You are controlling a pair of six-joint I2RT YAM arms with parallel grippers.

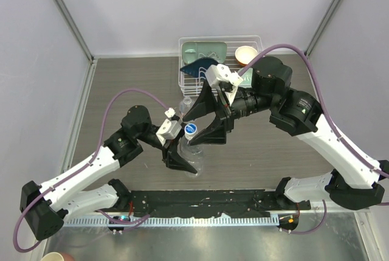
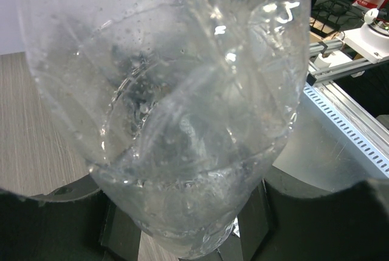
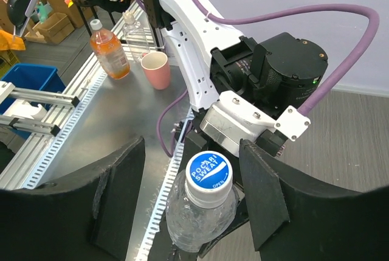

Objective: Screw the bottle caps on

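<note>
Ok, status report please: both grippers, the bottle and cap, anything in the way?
Left gripper shut on bottle. Right gripper open, fingers either side of the cap, not touching. Cap sits on neck. Dish rack behind, apart.

The left hand [image 1: 180,162] and right hand [image 1: 203,126] are black, arms [image 1: 91,167] mostly white, cables [image 1: 285,45] purple.
</note>
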